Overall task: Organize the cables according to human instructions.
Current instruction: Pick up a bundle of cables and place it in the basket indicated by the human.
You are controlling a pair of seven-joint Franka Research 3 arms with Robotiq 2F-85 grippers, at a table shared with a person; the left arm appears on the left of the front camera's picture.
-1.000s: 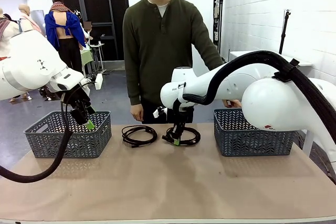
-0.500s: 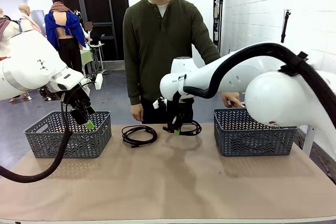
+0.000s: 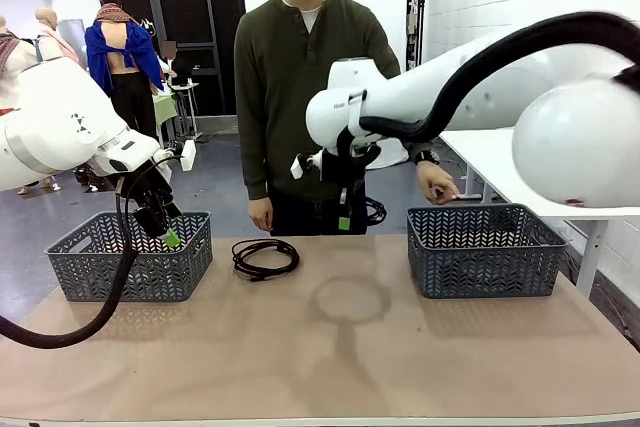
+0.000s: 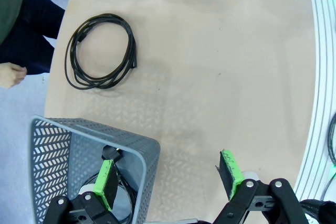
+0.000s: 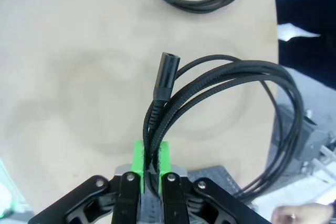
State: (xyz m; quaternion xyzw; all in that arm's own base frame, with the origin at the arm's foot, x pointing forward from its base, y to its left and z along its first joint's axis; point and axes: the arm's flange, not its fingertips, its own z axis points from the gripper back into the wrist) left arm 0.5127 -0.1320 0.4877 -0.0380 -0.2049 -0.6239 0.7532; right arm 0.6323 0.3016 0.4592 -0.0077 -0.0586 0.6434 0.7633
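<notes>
My right gripper hangs high above the table's far middle, shut on a coiled black cable that dangles from it. The right wrist view shows the green pads pinching the bundled strands of that cable, a plug end sticking up. A second cable lies looped on the table left of centre, and it is also in the left wrist view as a cable. My left gripper hovers open over the left basket. A black plug lies inside that basket.
A second grey basket stands at the right of the table. The person stands at the far edge, one hand held just above that basket's back rim, the other hand hanging by the table edge.
My right gripper has lifted its cable off the table and risen well above it. The left arm has stayed still.
</notes>
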